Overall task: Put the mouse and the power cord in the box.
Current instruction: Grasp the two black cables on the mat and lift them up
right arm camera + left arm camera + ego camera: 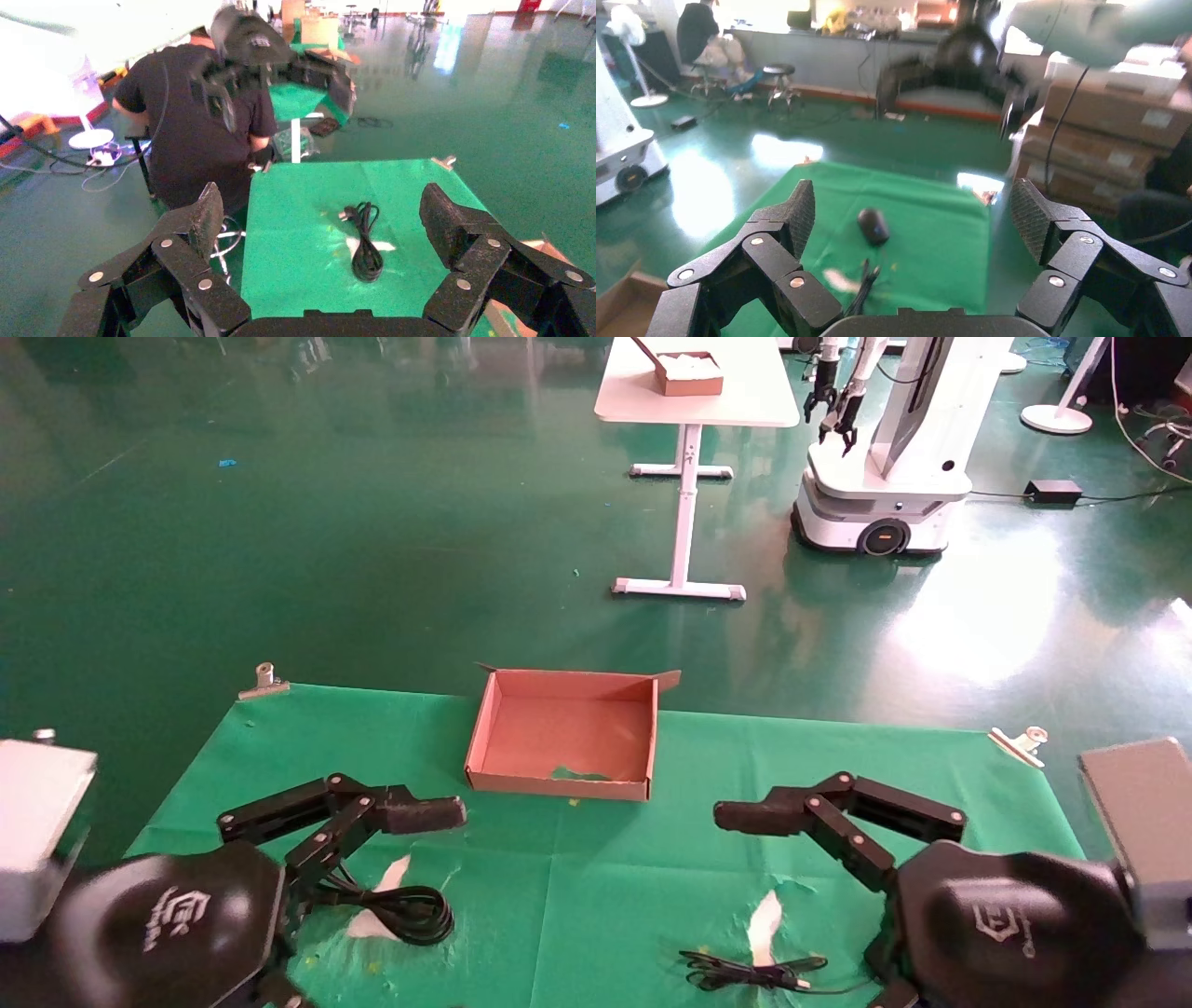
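Light: bright, even | Glare: white patches on glossy floor [968, 617], right of head view | Blur: other arm's gripper [961, 63] smeared at top of left wrist view | Shadows: soft under both arms

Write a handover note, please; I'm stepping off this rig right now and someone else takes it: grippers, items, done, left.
Left gripper: open, empty, over the green cloth by the coiled power cord.
Right gripper: open, empty, on the other side.
Mouse: on the cloth on the right side, outside the box.
Done: nothing; the box holds neither item.
Left: mouse and cord both go in.
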